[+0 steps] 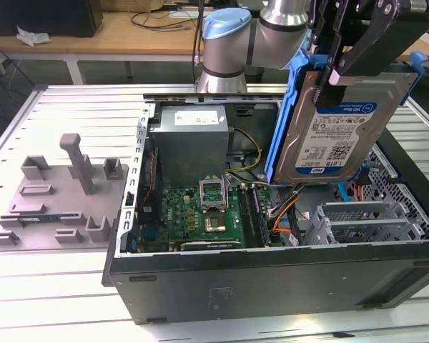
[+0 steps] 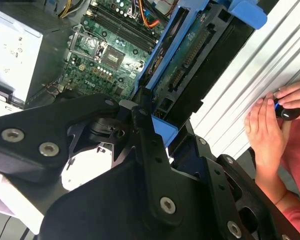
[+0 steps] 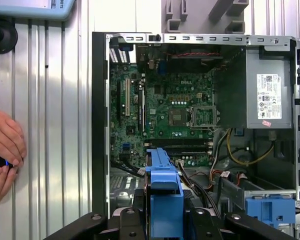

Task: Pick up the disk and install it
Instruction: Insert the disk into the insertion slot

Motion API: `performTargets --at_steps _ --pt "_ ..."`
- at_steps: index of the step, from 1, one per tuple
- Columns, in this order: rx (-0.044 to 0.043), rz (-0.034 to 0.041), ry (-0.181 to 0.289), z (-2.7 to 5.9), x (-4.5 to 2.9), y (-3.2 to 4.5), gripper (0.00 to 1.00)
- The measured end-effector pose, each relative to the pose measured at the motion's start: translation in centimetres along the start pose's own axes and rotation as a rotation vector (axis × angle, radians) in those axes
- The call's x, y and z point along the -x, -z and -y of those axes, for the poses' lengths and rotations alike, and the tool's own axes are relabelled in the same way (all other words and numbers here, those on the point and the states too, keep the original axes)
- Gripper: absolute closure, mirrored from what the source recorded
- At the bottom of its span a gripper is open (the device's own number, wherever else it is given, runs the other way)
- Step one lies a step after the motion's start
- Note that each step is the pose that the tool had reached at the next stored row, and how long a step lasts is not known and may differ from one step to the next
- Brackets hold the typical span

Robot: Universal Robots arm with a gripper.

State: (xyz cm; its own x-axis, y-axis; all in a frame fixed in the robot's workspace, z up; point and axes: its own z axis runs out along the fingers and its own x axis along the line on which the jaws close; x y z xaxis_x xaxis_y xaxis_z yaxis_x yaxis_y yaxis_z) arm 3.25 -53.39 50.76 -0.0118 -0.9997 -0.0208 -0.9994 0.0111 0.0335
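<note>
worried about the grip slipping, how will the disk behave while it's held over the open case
Probably rigid: the disk hangs tilted from the gripper without sagging. Likely dense for its size, given its metal body, so pinched at one edge it may swing. The blue carrier looks like thin plastic and may flex; the exposed circuit board seems fragile.

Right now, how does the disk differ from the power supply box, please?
The disk hangs tilted above the case, clamped in the gripper; the power supply box sits inside it. The disk is flat with a blue frame; the power supply box is deep and bare grey. Both carry labels.
</note>
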Motion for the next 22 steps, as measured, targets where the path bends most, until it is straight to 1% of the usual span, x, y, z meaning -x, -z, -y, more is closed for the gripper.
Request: performTargets --at_steps 4,8,12,15,19,22 --pt "-0.0001 0.0001 0.000 0.44 -0.10 0.01 0.64" --pt "-0.0001 0.0000 0.000 1.16 -0.19 0.04 0.64" --pt "-0.0003 0.0001 0.000 2.21 -0.29 0.07 0.64" --pt "-0.0003 0.0001 0.000 3.26 -0.43 0.09 0.64" --pt "-0.0005 0.0001 0.000 4.22 -0.59 0.09 0.64" --pt "-0.0006 0.0001 0.000 4.73 -0.69 0.08 0.64"
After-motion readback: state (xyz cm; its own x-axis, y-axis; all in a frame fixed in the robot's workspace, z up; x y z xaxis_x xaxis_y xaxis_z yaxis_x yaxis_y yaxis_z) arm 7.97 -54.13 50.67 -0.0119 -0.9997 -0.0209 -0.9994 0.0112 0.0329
